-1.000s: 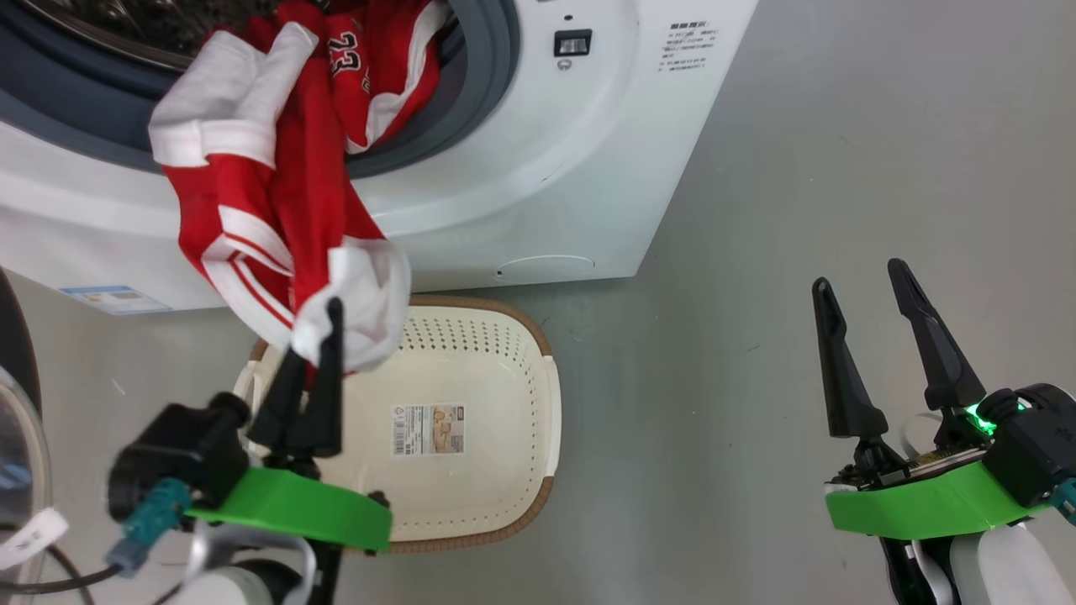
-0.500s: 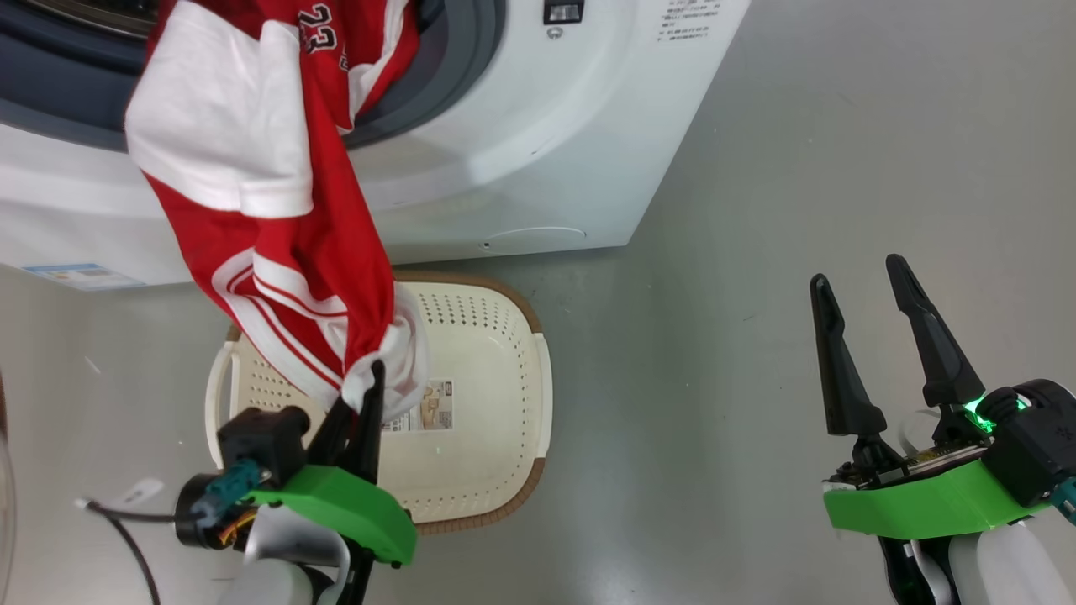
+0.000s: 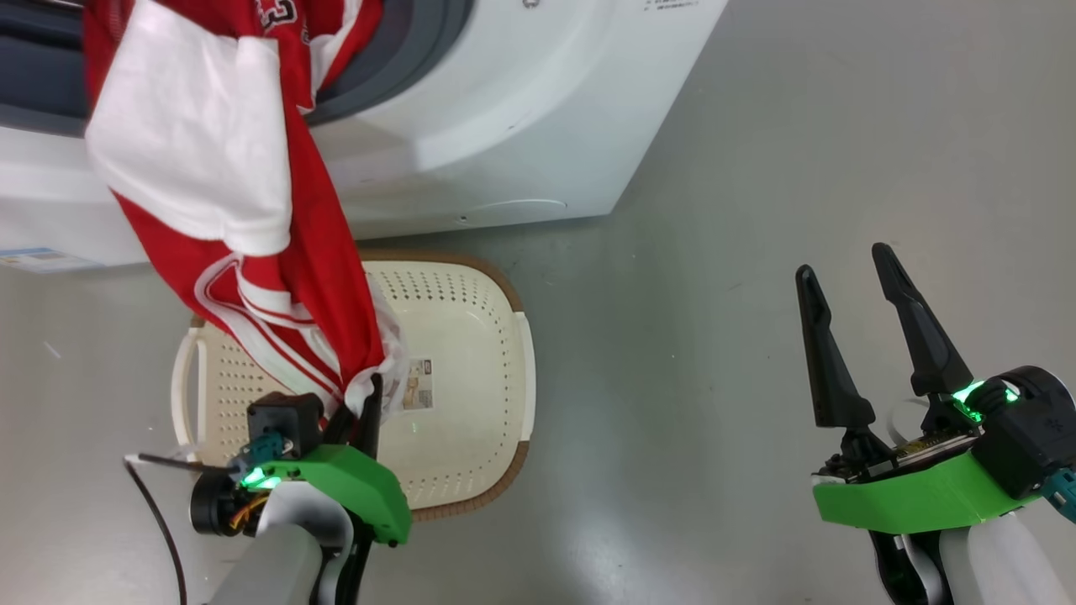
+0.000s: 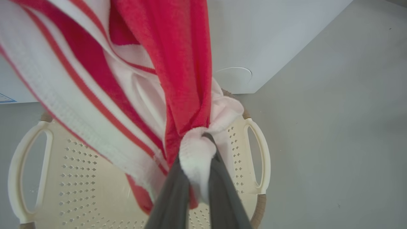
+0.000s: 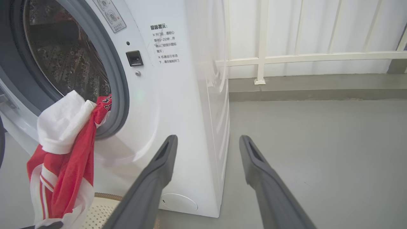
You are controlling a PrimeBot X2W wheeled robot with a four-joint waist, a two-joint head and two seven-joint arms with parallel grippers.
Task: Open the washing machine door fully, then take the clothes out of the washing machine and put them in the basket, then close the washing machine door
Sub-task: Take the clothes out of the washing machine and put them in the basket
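**Onlooker 1:** Red and white cloth, that's the clothes point(image 3: 311, 277), hanging from the drum mouth at the upper left of the head view down to the left gripper point(image 3: 363, 407), which sits above the basket point(image 3: 523, 370).

**Onlooker 2:** Its jaws are pinched almost together on a white hem (the left wrist view shows the wad squeezed between them). How would you finish this well?

**Onlooker 1:** I'd draw it away from the washing machine point(image 3: 521, 109) so the numbered end slides off the grey gasket point(image 3: 412, 34). Then I'd bring it over the middle of the basket and let go low down. Released high, the loose end could flop over the rim onto the floor point(image 3: 714, 353).

**Onlooker 2:** Is that one garment or two?

**Onlooker 1:** Hard to say from here. It might be two tangled together, so a slow pull is safer than a yank.

**Onlooker 2:** And the right gripper point(image 3: 843, 260)?

**Onlooker 1:** It's at the lower right of the head view, jaws spread wide with nothing between them, well apart from the basket. It could catch a trailing end if one drags.
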